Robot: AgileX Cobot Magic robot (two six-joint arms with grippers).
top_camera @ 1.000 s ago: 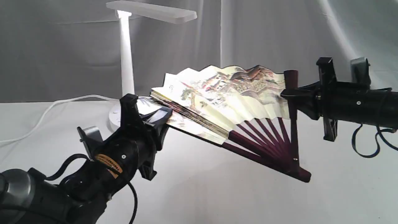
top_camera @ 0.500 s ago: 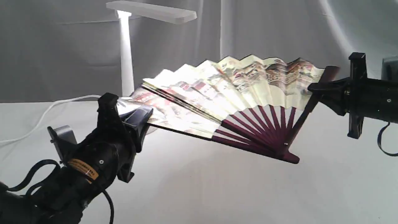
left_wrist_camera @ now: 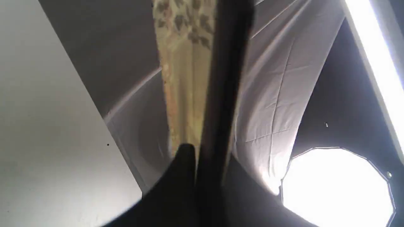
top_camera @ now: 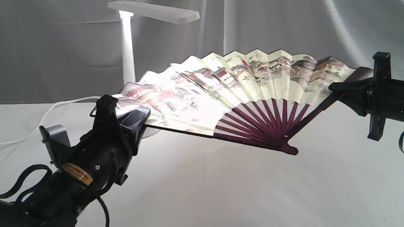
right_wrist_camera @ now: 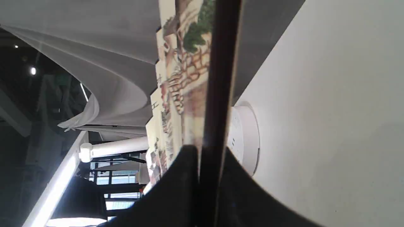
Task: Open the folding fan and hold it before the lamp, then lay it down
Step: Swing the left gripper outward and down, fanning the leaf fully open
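One folding fan (top_camera: 252, 78), one lamp (top_camera: 127, 47)

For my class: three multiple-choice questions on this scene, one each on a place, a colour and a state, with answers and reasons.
1. In the exterior view, where does the lamp stand?
A) behind the left end of the folding fan
B) at the far right
C) in front of the fan

2. What colour are the ribs?
A) green
B) dark maroon
C) white

3. How is the fan?
A) folded shut
B) spread, lying flat
C) spread, held aloft by the left gripper and right gripper

Answers: 1 A, it rises behind the fan; 2 B, they show maroon; 3 C, each gripper clamps one end.
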